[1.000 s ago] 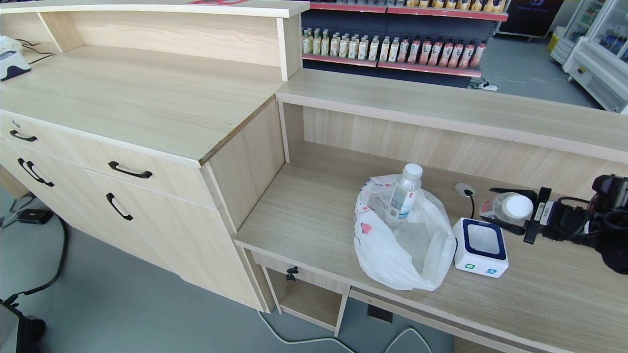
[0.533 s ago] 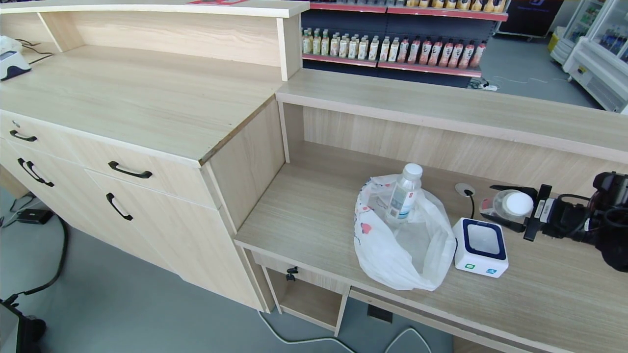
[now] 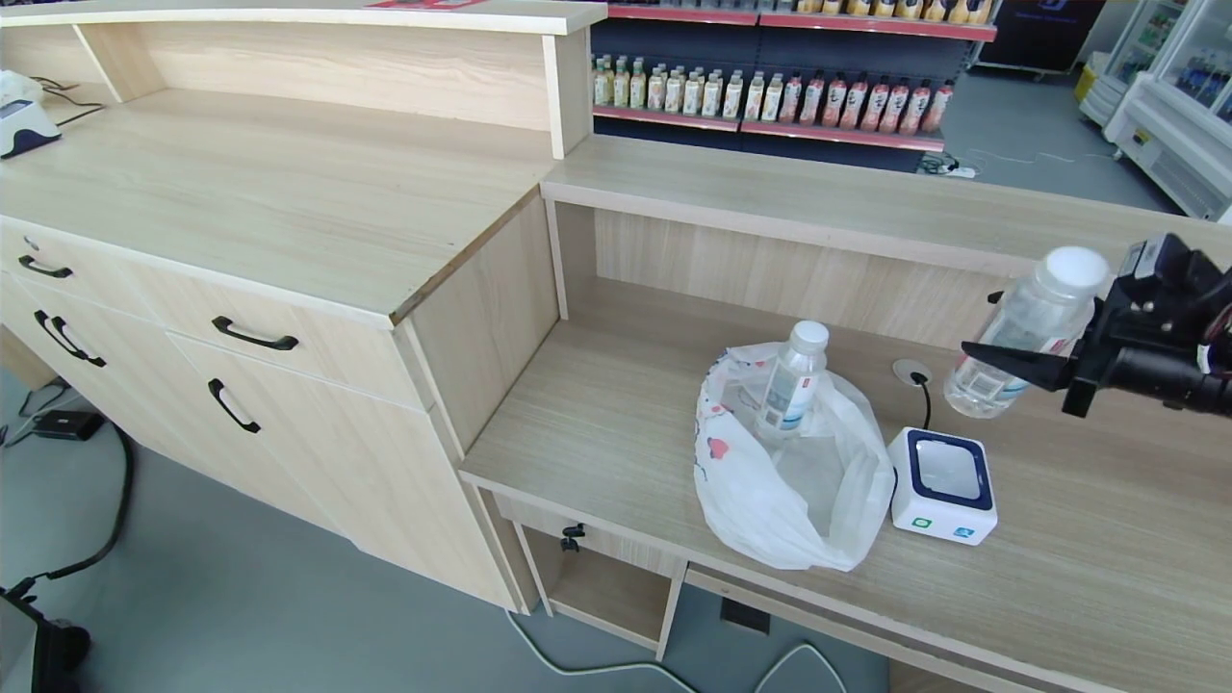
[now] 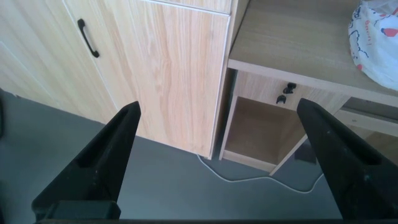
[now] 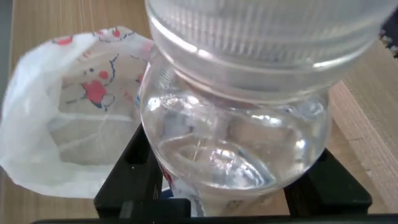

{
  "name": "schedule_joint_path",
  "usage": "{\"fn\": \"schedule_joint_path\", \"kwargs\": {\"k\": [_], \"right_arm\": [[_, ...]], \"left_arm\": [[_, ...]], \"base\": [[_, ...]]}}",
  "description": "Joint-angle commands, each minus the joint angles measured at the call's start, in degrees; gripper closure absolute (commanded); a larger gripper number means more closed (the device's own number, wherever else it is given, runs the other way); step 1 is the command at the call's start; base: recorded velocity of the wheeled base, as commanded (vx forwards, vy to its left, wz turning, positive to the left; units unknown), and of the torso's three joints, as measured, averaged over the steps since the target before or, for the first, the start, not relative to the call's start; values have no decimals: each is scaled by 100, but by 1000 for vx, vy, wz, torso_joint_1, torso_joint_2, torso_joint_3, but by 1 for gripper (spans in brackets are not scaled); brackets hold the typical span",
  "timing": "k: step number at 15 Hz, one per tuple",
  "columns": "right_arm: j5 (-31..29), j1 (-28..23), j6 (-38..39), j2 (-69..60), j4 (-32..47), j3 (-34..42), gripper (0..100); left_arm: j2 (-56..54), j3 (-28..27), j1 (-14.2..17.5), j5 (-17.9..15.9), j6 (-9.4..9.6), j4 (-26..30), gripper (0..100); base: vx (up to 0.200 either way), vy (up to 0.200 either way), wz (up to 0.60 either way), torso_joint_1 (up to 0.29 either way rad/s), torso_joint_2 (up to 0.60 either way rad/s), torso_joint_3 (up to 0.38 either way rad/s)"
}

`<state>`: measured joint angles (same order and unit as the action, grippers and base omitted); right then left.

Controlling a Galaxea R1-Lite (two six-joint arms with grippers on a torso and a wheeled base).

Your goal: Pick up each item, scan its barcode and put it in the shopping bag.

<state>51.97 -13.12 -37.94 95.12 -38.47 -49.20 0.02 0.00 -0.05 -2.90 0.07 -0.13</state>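
Right gripper (image 3: 996,332) clamps a tilted bottle (image 3: 1035,313) above the counter (image 3: 597,414), near scanner (image 3: 943,481) and bag (image 3: 760,500); left gripper (image 4: 217,104) is spread wide.

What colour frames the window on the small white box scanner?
Dark navy blue. The small white box scanner shows best in the head view.
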Motion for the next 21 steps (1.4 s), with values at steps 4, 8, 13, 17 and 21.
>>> {"fn": "schedule_joint_path", "kwargs": {"k": [4, 8, 13, 17, 21], "right_arm": [[-2973, 1285, 2308, -1664, 947, 649, 100], [-3131, 1470, 2361, -1725, 1088, 763, 100], [-3167, 1364, 2053, -1822, 1026, 860, 100], [-3202, 1514, 1746, -1743, 956, 816, 100], [-3465, 1892, 1746, -1523, 595, 842, 100]], "left_arm": [[-2, -9, 5, 0, -7, -4, 0], [-2, 0, 5, 0, 1, 5, 0], [-2, 0, -4, 0, 1, -4, 0], [-2, 0, 5, 0, 1, -4, 0], [-2, 0, 5, 9, 1, -4, 0]], "base": [[0, 0, 0, 0, 0, 0], [0, 0, 0, 0, 0, 0], [0, 0, 0, 0, 0, 0], [0, 0, 300, 4, 1, 4], [0, 0, 600, 4, 0, 4]]}}
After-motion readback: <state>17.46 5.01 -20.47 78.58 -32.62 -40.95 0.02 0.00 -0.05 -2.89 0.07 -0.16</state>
